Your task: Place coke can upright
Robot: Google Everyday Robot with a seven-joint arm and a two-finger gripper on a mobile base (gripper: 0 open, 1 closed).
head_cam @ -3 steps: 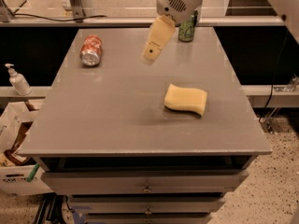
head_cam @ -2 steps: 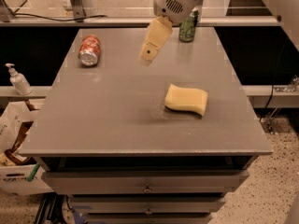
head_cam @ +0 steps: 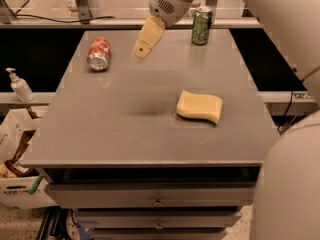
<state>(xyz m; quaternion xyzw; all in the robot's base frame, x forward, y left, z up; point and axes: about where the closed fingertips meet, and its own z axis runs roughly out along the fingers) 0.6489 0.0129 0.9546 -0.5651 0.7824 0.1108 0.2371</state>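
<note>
coke can lay on its side, far left of surface — not upright | gripper hung near it, apart, holding nothing, opening not discernible — likely lining up a grasp

The coke can lies on its side at the far left of the grey surface. The gripper hangs just right of it, apart from it, tilted down toward the left. A green can stands upright at the far edge. A yellow sponge lies nearer, to the right. A pump bottle stands off the surface at left.
</note>
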